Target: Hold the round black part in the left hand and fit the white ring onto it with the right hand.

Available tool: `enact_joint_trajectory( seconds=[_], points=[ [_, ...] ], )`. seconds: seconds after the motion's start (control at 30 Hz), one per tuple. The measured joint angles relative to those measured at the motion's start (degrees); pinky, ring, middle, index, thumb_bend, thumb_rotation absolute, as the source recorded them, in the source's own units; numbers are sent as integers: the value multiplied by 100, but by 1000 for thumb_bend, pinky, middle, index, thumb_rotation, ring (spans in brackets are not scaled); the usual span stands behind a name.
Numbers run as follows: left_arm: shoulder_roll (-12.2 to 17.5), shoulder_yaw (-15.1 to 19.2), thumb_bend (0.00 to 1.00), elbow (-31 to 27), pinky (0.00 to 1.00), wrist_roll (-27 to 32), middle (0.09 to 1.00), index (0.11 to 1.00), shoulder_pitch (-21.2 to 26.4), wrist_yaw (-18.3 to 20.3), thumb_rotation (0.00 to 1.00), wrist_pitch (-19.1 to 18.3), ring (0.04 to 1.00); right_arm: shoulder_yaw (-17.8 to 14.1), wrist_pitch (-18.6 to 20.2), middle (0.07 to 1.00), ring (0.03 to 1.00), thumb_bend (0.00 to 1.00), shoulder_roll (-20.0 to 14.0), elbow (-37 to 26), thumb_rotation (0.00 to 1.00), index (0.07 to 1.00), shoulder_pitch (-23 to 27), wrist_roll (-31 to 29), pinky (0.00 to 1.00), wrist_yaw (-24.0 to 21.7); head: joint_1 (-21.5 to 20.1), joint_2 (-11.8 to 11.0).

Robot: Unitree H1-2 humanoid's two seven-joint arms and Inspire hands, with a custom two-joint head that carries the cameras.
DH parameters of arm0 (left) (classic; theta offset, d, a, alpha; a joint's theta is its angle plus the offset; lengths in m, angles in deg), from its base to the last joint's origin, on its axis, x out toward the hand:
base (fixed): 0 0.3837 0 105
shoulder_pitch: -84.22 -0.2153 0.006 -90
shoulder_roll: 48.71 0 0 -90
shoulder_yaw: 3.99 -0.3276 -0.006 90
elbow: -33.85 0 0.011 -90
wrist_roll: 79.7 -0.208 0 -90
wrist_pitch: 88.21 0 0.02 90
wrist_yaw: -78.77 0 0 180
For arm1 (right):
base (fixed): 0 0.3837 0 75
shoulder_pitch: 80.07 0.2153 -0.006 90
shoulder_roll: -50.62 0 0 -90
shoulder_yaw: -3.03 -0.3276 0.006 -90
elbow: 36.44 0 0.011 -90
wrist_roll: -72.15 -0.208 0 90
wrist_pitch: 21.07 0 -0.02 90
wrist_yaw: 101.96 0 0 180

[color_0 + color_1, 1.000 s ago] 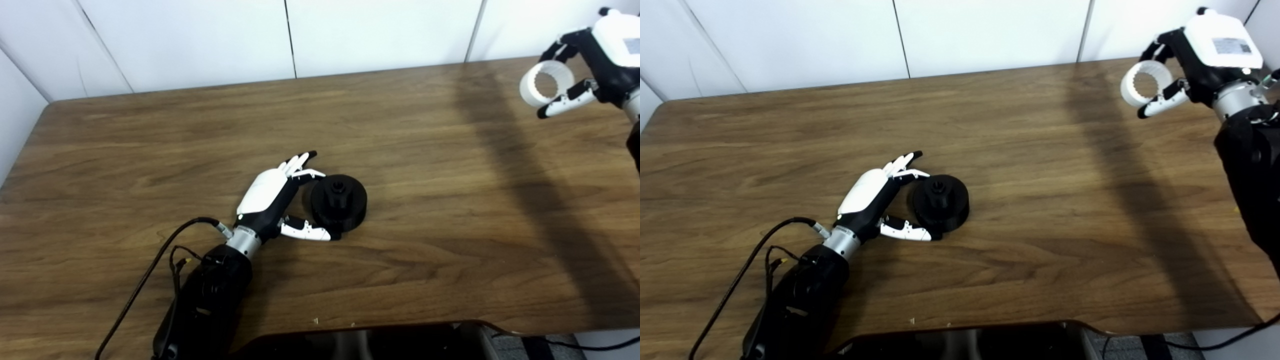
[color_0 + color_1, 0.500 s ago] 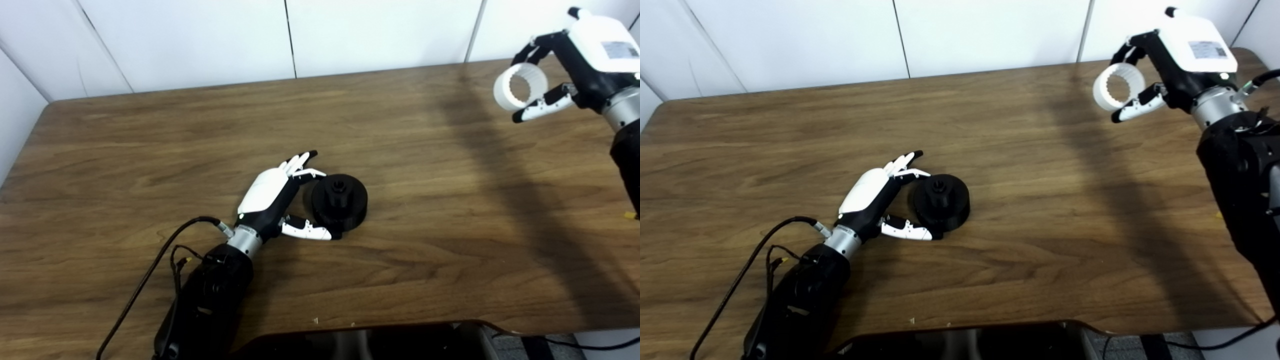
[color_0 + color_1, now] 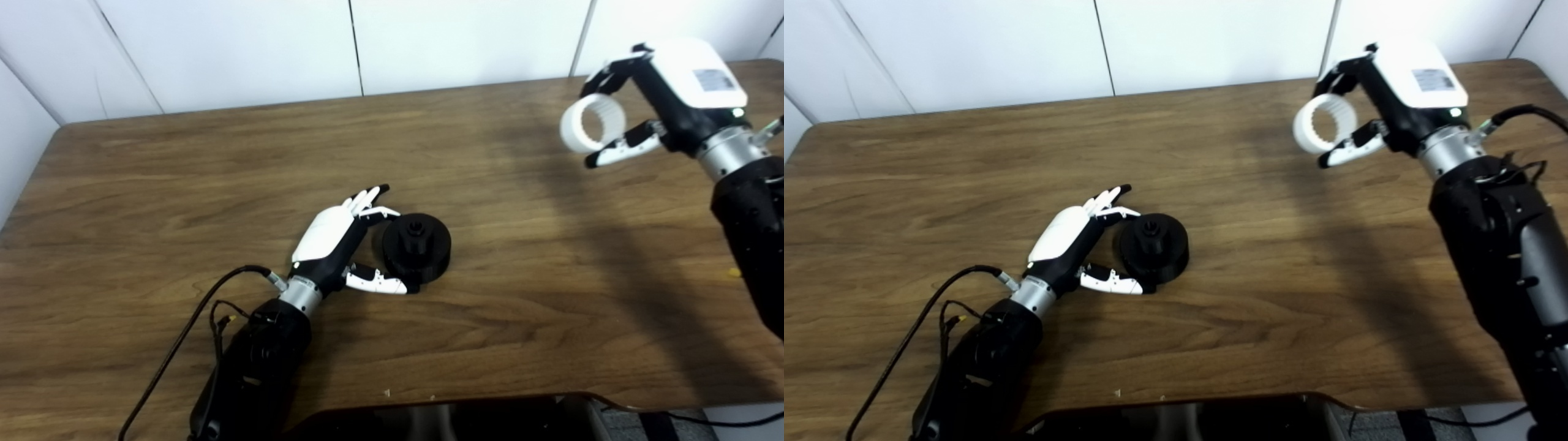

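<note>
The round black part with a small hub on top sits on the wooden table near the middle. My left hand lies beside it on its left, fingers spread and thumb touching its front rim, not closed around it. My right hand is raised at the far right and is shut on the white ring, held between fingers and thumb above the table. The ring also shows in the right eye view, its toothed inner wall facing me.
A black cable trails from my left forearm across the table's front left. A dark object lies along the table's front edge. White wall panels stand behind the table.
My right hand has carried the white ring leftward, towards the table's middle. My left hand and the black part have not moved.
</note>
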Motion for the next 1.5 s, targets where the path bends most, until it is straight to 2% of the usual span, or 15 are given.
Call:
enact_joint_trajectory(
  seconds=[0.1,0.4,0.7,1.0,1.5],
  points=[
    [0,-2,1000,0,987,2,1000,685,0,-2,377,0,1000,51,35,475,648,525,113,-186,10,513,-32,0,908,-186,-9,-9],
    [-8,-5,1000,0,993,5,1000,686,0,-2,381,-2,1000,140,16,468,649,524,348,-368,12,522,-209,-6,953,-219,-18,9],
    [-20,-11,1000,0,983,3,1000,684,4,-10,386,-17,1000,386,-106,469,640,525,512,-583,10,518,-296,-1,885,-321,0,17],
    [-24,-13,1000,0,971,-7,1000,684,5,-17,383,-22,1000,556,-194,475,651,524,660,-717,12,513,-399,11,943,-462,9,26],
    [-41,-24,1000,7,986,-5,1000,682,21,-23,377,-23,1000,989,-389,475,636,524,945,-750,13,511,-275,250,900,-809,18,44]
  ],
)
